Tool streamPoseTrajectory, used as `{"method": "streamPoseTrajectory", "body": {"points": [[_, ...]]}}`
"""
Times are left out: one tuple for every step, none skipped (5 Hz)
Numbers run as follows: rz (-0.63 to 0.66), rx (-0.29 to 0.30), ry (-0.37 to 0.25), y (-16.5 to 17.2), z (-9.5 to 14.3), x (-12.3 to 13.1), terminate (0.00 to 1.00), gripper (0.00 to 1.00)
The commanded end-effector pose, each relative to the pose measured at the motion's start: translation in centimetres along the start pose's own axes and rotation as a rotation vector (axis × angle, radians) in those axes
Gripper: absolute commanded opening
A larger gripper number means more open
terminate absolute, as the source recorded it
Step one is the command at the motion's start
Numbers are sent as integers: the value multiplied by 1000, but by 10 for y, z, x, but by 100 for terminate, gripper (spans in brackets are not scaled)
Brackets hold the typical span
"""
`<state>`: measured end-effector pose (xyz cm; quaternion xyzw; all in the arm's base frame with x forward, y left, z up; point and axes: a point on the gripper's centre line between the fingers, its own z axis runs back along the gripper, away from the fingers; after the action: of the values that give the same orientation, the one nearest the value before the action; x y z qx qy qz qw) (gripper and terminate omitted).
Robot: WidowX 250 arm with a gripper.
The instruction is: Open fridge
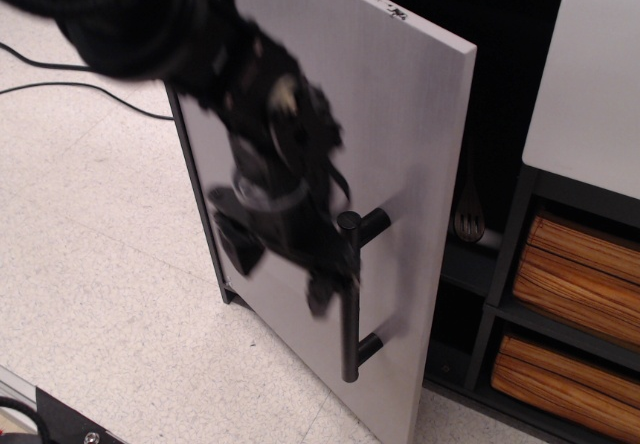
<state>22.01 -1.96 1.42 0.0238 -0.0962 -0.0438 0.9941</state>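
The fridge's brushed silver-grey door stands swung wide, and the black interior shows to its right. The black vertical bar handle is bare along its length. My gripper is heavily blurred in front of the door, just left of the handle. Its fingers look spread with nothing held between them. The arm hides the dispenser panel.
A white cabinet panel sits at the right above shelves with wood-coloured baskets. A slotted spoon shows inside the fridge opening. Black cables run across the speckled floor at the left.
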Motion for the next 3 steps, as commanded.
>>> {"method": "streamPoseTrajectory", "body": {"points": [[-62, -34, -26, -59, 7, 7, 0, 100], [-100, -18, -61, -88, 3, 16, 0, 100], [-120, -42, -52, -112, -1, 27, 0, 100]]}}
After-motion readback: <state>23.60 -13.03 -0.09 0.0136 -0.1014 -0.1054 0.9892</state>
